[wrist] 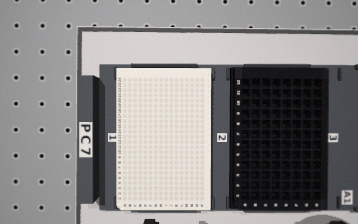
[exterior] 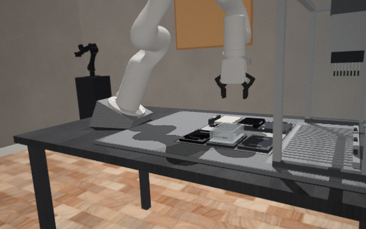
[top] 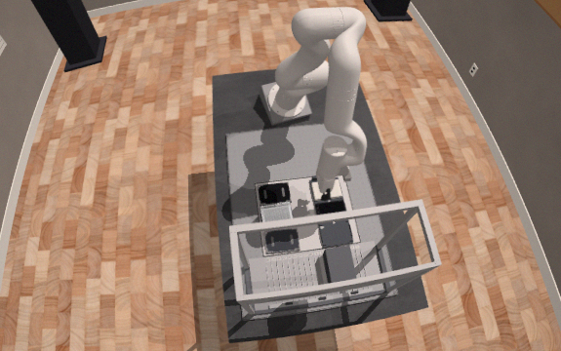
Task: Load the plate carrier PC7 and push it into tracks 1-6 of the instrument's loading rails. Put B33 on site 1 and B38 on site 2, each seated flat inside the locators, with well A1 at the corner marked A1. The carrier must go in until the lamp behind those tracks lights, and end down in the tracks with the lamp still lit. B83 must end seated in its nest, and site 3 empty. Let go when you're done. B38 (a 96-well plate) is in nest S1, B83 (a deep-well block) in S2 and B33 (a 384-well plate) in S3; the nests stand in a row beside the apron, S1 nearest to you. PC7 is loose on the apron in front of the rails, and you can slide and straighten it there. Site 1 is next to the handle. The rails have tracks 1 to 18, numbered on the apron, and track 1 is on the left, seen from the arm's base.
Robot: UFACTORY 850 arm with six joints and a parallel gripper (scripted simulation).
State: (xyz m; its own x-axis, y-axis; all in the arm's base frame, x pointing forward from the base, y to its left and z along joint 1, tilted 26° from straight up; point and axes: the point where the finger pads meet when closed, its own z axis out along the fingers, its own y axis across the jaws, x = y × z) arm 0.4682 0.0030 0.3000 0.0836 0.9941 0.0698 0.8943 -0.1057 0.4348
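Gripper hangs high above the carrier, jaws spread wide, nothing between them. In the wrist view the white plate lies on site 1 beside the handle at left, the black plate on site 2 at centre, site 3 bare at right. The clear block sits in its nest. Loading looks done; the push into the rails remains.

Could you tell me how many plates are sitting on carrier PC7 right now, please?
2: a white 384-well plate on site 1 beside the handle, and a black 96-well plate on site 2. Site 3 runs past the wrist view's edge.
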